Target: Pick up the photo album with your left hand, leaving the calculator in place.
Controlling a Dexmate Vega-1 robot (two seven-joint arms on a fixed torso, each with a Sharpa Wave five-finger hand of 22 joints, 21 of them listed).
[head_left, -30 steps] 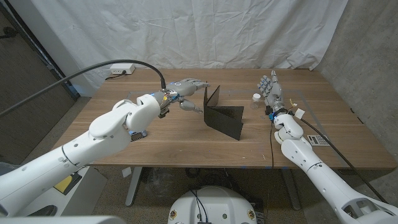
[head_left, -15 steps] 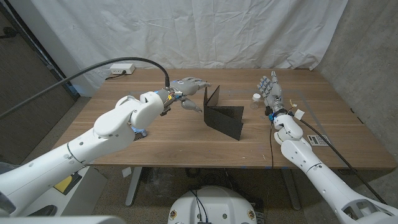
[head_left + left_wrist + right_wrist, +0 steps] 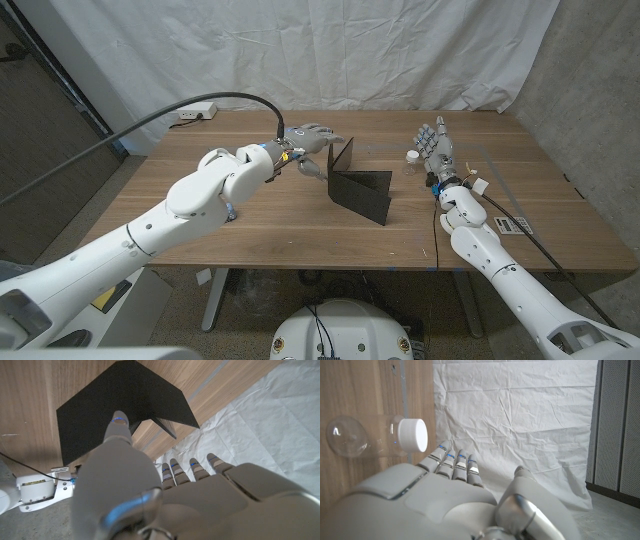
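Low at the right edge a calculator (image 3: 510,225) lies on the tabletop (image 3: 300,220) beside the right forearm. Mid-frame the black album (image 3: 360,190) stands half-open like a tent. The left hand (image 3: 308,148), fingers spread and holding nothing, hovers just left of its raised cover. The right hand (image 3: 436,148) stands upright and empty by a small bottle (image 3: 411,160).

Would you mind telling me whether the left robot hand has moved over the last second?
Yes. The left robot hand has crept toward the album, which stands open on the table; its fingers now nearly reach the upright cover.
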